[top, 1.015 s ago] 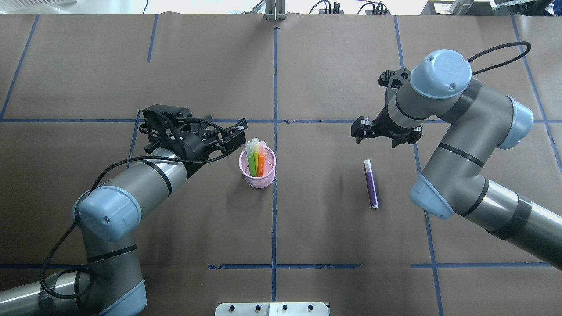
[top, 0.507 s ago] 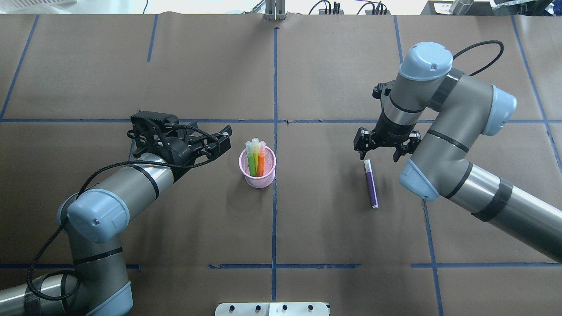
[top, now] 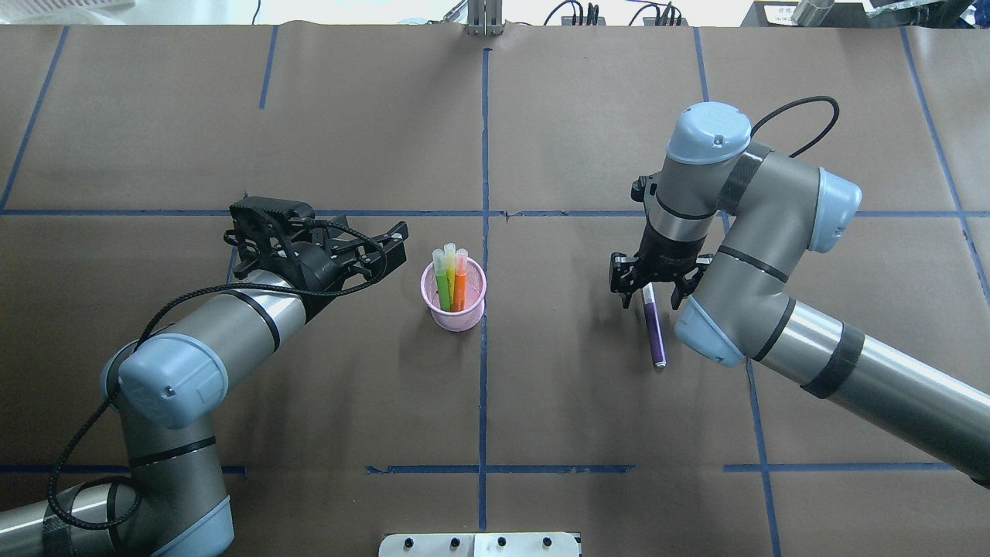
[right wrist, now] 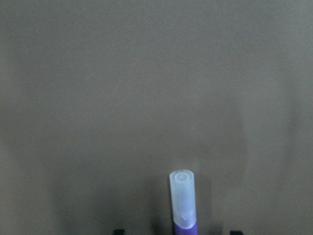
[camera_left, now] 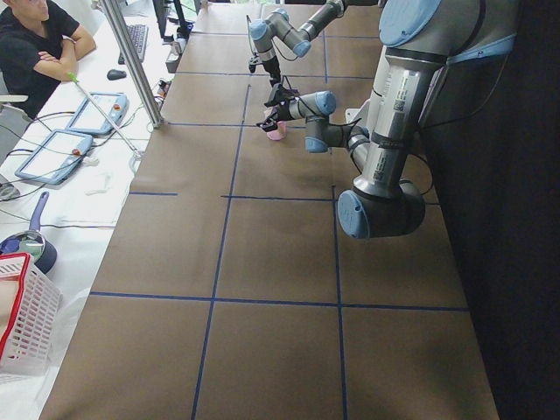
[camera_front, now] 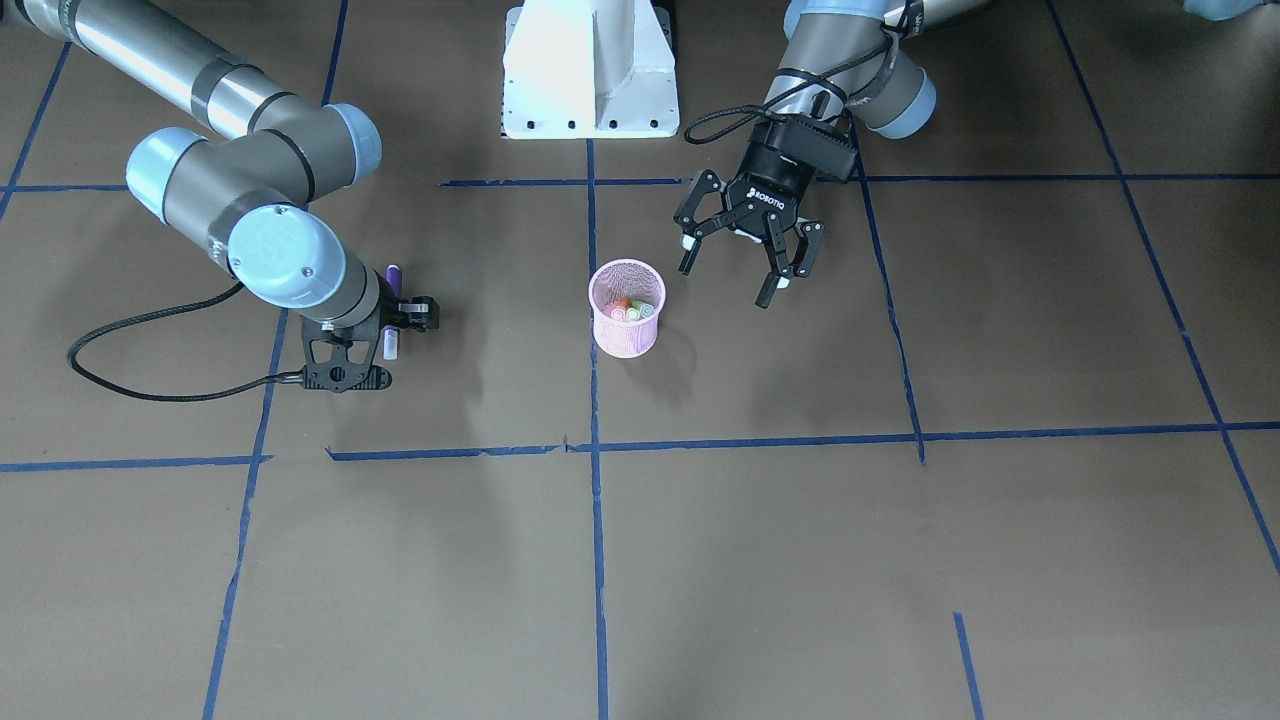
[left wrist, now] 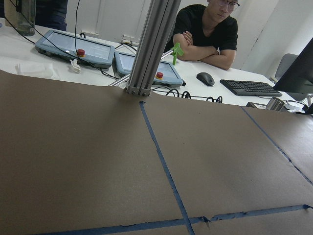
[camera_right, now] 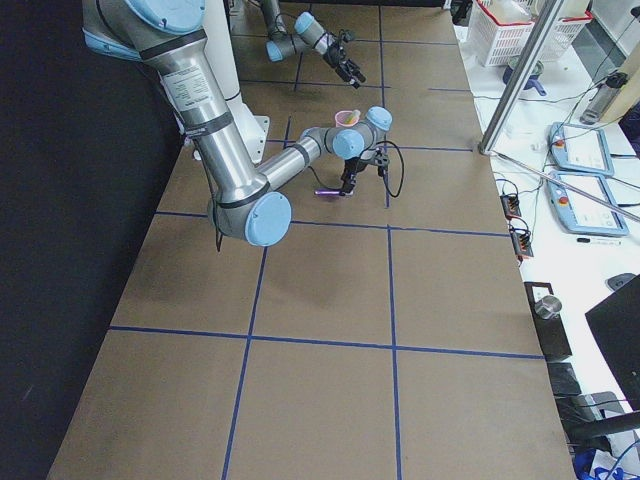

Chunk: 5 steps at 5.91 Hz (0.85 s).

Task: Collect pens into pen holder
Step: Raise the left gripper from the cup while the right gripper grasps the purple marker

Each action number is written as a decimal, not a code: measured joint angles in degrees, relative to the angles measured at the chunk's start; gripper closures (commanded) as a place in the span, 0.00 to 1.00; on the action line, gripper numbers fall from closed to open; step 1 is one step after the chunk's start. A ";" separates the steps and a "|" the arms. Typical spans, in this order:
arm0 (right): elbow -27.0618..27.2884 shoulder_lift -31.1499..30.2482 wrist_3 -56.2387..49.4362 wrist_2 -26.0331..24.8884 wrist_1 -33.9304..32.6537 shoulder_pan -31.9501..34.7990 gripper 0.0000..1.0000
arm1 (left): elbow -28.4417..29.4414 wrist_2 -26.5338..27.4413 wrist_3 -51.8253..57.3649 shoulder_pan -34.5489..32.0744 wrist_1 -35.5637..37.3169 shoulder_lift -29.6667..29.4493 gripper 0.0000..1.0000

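While the right claw (top: 648, 298), spread wide, straddles the cap end of the purple pen (top: 656, 336),
the left claw (camera_front: 726, 282) hangs wide beside the pen holder (top: 467, 319), three pens (top: 451, 282) inside.

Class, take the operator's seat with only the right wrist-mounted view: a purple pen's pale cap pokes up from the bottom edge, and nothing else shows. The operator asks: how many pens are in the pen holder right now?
Observer: Three stand in the pen holder, caps up: a green pen, an orange pen and a yellowish pen.
Operator: Where is the holder from my pen?
Observer: In the overhead view it stands beside the blue tape line at the table's middle, to the robot's left of the purple pen, well apart from it.
Operator: Is the other arm busy there?
Observer: The left gripper is open and holds nothing, beside the holder on the side away from your pen.
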 measured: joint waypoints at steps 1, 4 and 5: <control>-0.09 -0.17 -0.04 0.00 0.01 -0.33 0.65 | 0.00 0.00 -0.07 0.02 0.00 -0.01 0.00; 0.02 -1.02 -0.05 0.34 0.05 -0.43 1.00 | 0.03 0.01 -0.14 0.12 -0.07 -0.01 0.00; 0.23 -1.14 -0.05 1.31 0.03 -0.09 1.00 | 0.01 0.01 -0.15 0.13 -0.08 -0.01 0.00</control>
